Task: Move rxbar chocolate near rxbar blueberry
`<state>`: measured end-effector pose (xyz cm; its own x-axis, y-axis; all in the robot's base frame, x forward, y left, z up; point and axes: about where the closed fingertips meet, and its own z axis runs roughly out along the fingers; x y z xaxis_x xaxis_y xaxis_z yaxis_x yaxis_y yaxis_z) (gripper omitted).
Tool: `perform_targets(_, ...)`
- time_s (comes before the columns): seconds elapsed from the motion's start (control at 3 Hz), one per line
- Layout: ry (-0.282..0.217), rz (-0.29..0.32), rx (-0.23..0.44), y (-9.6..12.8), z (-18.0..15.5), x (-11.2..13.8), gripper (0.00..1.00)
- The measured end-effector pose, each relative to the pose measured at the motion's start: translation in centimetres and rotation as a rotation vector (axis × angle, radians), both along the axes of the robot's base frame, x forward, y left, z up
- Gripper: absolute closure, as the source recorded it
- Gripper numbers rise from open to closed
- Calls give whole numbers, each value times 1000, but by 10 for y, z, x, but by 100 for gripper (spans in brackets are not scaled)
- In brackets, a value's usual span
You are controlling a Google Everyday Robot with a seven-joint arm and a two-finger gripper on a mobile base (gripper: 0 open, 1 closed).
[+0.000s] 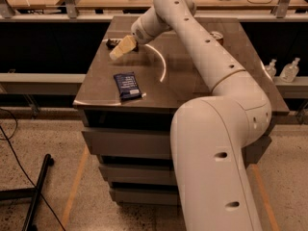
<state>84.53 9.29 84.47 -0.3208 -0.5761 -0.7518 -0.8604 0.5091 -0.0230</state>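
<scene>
The rxbar chocolate, a small dark-wrapped bar, lies near the far left edge of the table. The gripper is just beside it (whether it grasps anything, I cannot tell). The navy, white-printed rxbar blueberry lies flat nearer the front edge

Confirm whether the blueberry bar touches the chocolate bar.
No: rxbar blueberry lies near the front edge, rxbar chocolate far back beside the gripper.

We see a dim, warm-toned scene. The dark surface throws back a curved streak of glare just right of the gripper, which hangs over its far-left corner. Deep shadow fills the spaces left and right of the table.
</scene>
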Motion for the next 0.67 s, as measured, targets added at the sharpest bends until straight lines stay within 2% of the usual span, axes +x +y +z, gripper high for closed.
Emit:
perform_targets(0.33,29,-4,-10,-2,-12,-3,13)
perform_targets(0.67,39,-4,-26,0,-22,-1,37)
